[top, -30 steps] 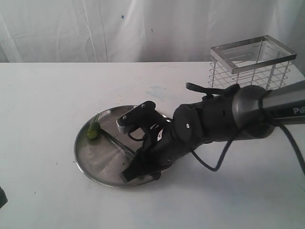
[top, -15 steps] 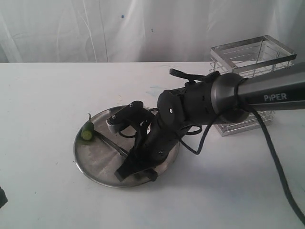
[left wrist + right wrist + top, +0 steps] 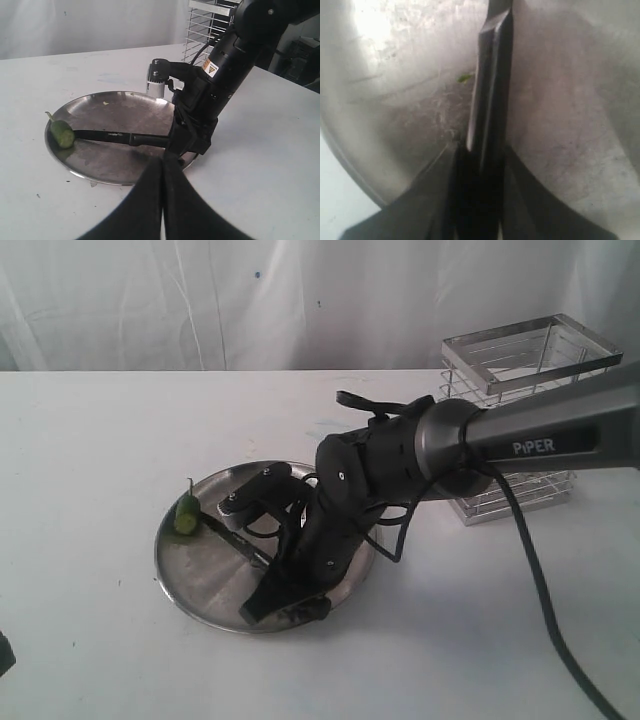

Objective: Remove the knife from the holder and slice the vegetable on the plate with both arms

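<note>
The steel plate (image 3: 200,575) lies on the white table with the small green vegetable (image 3: 186,516) at its left rim. The dark knife (image 3: 238,542) lies low across the plate, its tip touching the vegetable. My right gripper (image 3: 283,585) is shut on the knife's handle at the plate's near-right side. In the right wrist view the handle (image 3: 490,85) runs out from between the fingers (image 3: 520,180) over the plate (image 3: 565,100). The left wrist view shows the vegetable (image 3: 61,134), knife (image 3: 112,136) and plate (image 3: 115,107). My left gripper (image 3: 163,161) is shut and empty well above the table.
The silver wire holder (image 3: 530,350) stands at the back right, partly behind the right arm (image 3: 520,445); it also shows in the left wrist view (image 3: 207,22). A white curtain hangs behind the table. A dark object (image 3: 4,652) sits at the lower left edge.
The right arm turned a little over the plate, the knife staying nearly in place. The blade tip now touches the vegetable, which shifted slightly left.
</note>
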`<action>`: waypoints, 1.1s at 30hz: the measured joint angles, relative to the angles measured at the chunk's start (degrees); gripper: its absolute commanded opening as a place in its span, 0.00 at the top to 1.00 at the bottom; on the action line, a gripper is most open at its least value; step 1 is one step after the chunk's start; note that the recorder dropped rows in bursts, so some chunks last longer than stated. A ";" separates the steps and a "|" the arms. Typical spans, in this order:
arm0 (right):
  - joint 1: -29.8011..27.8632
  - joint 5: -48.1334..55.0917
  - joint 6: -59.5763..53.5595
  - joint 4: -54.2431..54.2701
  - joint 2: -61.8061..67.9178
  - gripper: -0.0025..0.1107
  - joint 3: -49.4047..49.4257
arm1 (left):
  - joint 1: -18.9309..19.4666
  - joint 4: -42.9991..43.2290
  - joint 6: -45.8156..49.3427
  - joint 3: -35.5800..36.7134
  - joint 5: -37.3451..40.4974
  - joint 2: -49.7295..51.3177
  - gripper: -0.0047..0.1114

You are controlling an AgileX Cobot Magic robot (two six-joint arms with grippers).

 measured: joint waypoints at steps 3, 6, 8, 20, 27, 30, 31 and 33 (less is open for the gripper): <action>0.00 0.12 0.00 0.00 0.00 0.93 0.00 | 0.00 0.00 0.00 0.00 0.00 0.00 0.96; 0.00 0.12 0.00 0.00 0.00 0.98 0.00 | 0.00 0.00 0.00 0.00 0.00 0.00 0.96; 0.00 0.23 0.00 0.00 0.00 0.98 0.00 | 0.00 0.00 0.00 0.00 0.00 0.00 0.96; 0.00 6.10 6.24 -8.11 -6.12 0.98 0.00 | 0.00 0.00 0.00 0.00 0.00 0.00 0.96; 0.00 8.25 12.01 -15.35 -10.24 0.98 0.00 | 0.00 0.00 0.00 0.00 0.00 0.00 0.96; 0.00 8.35 12.40 -15.74 -12.49 0.98 0.00 | 0.00 0.00 0.00 0.00 0.00 0.00 0.96; 0.00 8.35 12.40 -15.84 -13.25 0.98 0.00 | 0.00 0.00 0.00 0.00 0.00 0.00 0.96; 0.00 8.35 12.40 -15.96 -14.90 0.98 0.15 | 0.00 0.00 0.00 0.00 0.00 0.00 0.96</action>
